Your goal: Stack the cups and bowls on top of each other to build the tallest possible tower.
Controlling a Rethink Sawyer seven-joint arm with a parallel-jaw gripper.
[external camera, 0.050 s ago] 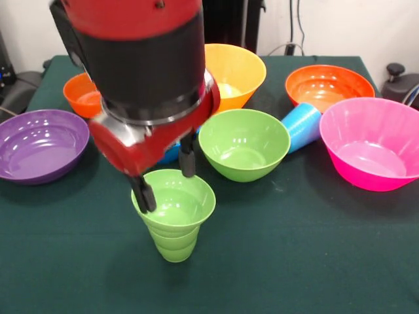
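A lime green cup (174, 219) with a stepped lower part stands upright on the dark green table (294, 261), near the front. My gripper (165, 178) hangs over its far-left rim and is open. One fingertip (143, 195) is at the cup's left rim and the other (188, 162) over the far rim. A light blue cup (302, 126) lies on its side between the green bowl (243, 144) and the pink bowl (373, 142). No bowl or cup is stacked on another.
A purple bowl (39, 144) sits at the left and a small orange bowl (81, 95) behind it. A yellow-orange bowl (234, 73) and an orange bowl (327, 85) stand at the back. A bit of blue (171, 154) shows behind the arm.
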